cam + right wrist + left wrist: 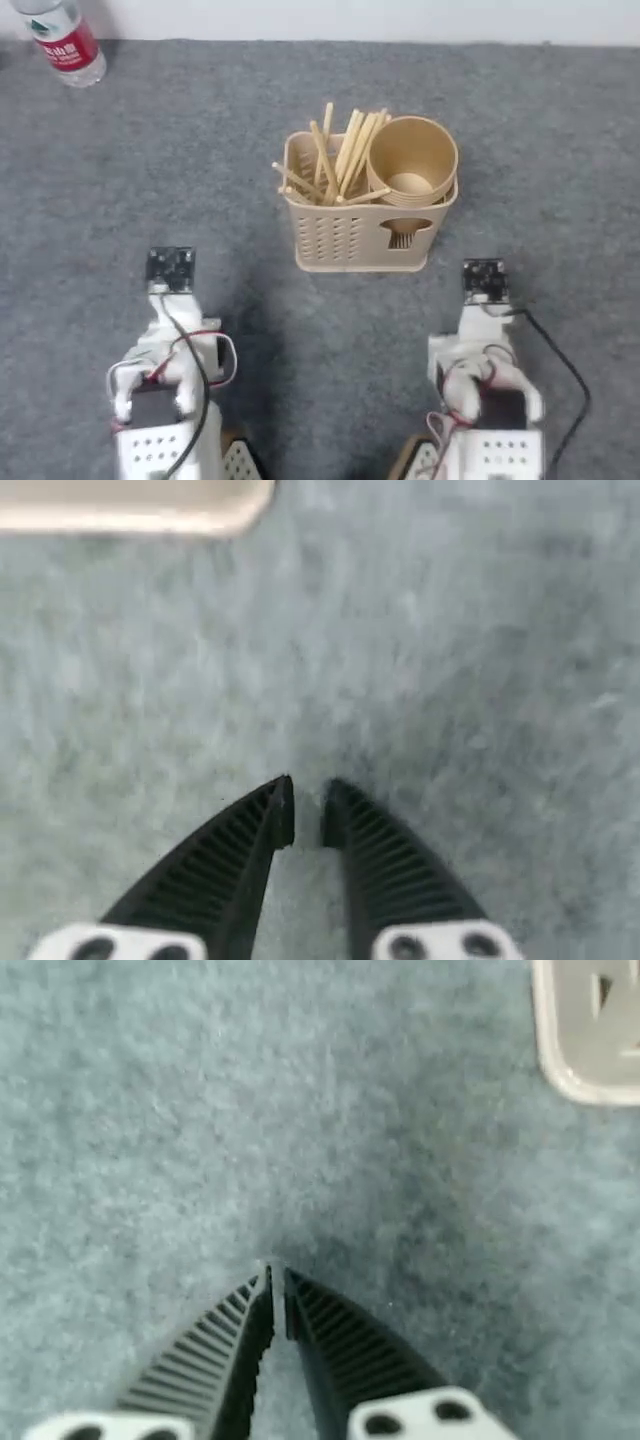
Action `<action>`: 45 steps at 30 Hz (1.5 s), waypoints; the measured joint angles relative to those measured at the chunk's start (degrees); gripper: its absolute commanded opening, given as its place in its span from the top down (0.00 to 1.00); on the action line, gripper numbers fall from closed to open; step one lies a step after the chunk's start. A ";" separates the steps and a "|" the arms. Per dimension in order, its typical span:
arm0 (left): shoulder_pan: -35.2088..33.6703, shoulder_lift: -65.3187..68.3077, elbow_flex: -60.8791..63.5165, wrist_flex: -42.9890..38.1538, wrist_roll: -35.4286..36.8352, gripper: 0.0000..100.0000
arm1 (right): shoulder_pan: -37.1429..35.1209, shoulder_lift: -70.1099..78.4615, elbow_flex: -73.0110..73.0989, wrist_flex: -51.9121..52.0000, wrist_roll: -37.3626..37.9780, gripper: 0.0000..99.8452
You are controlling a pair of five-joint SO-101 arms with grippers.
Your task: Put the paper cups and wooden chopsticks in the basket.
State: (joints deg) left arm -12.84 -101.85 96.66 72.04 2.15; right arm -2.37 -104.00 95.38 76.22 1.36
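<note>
Looking down, we see one cream slotted basket (pixel 360 240) standing on the grey carpet (pixel 530 120). It holds a nested stack of tan paper cups (pixel 412 160) and, beside them, a leaning bunch of pale wooden chopsticks (pixel 335 160) too tangled to count. Our left gripper (pixel 277 1282) is closed and empty; our right gripper (pixel 306 815) is empty too, its tips a sliver apart. One red-labelled bottle (pixel 65 42) stands well apart

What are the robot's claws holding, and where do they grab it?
Nothing. The left gripper and the right gripper are both empty above the grey mat; the paper cups and wooden chopsticks stand in the basket.
</note>
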 measured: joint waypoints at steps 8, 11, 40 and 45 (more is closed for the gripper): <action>0.00 -0.09 0.00 0.00 -0.09 0.99 | -0.26 0.62 0.09 -0.35 0.00 0.99; 0.00 -0.09 0.00 0.00 -0.18 0.99 | -0.26 0.62 0.09 -0.35 0.00 0.99; 8.00 -0.09 0.00 0.00 -0.53 0.99 | -4.31 0.62 0.09 -0.35 0.00 0.99; 8.00 -0.09 0.00 0.00 -0.53 0.99 | -4.31 0.62 0.09 -0.35 0.00 0.99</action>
State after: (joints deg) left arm -4.84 -101.93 96.66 72.04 1.63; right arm -6.68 -103.38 95.47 75.87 1.36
